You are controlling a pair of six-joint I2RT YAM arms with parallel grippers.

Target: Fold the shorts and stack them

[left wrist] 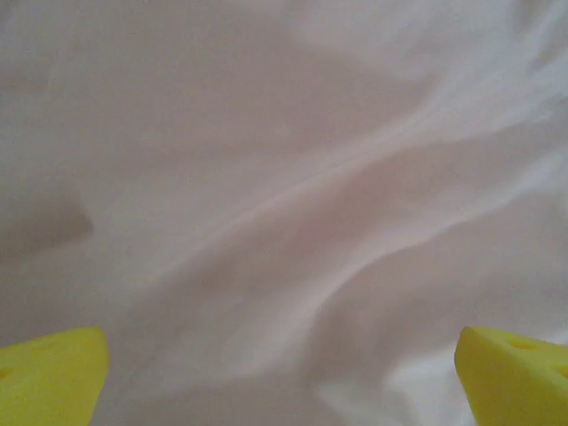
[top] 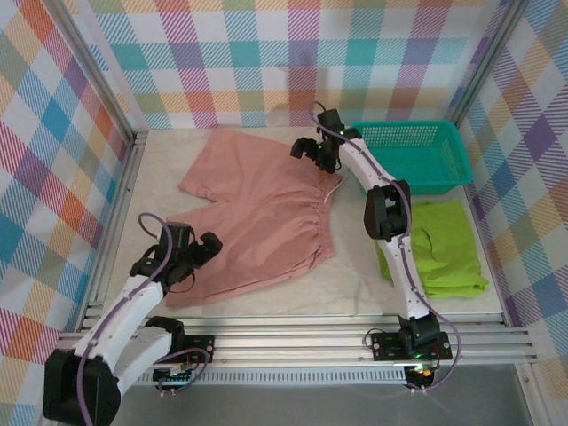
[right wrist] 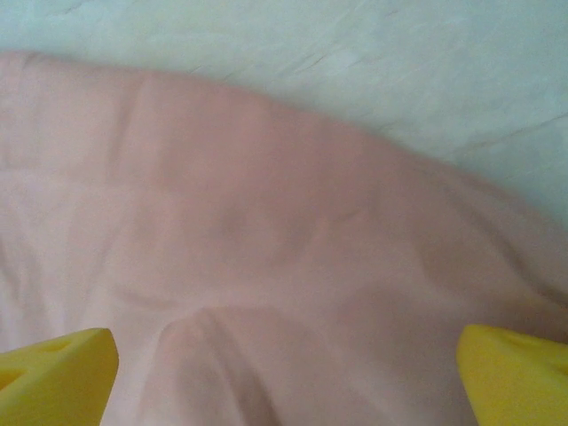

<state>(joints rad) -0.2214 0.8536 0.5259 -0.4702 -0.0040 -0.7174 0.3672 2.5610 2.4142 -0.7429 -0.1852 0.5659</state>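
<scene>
Top view, pink shorts: the dusty salmon pink shorts (top: 257,217) of soft cloth lie spread flat mid-table, gathered waistband towards the right.
Top view, green shorts: the lime green shorts (top: 444,248) lie bunched at the right, near the front of the teal plastic mesh basket (top: 413,155), partly under the right arm.
Top view, left arm: rises from its base at the near left and bends forward and down. The left gripper (top: 197,259) is at the near-left leg hem of the pink shorts.
Top view, right arm: stretched far across the table, elbow above the green shorts, wrist turned left. The right gripper (top: 312,154) hangs over the far end of the waistband.
Left wrist view, claw: yellow fingertips (left wrist: 53,373) stand at the two lower corners, spread wide apart, with nothing between them. Wrinkled pale pink cloth lies close below.
Right wrist view, claw: yellow fingertips (right wrist: 58,373) likewise wide apart, gripping nothing. The curved edge of the pink shorts runs below them, and the pale table cover (right wrist: 399,71) shows beyond.
</scene>
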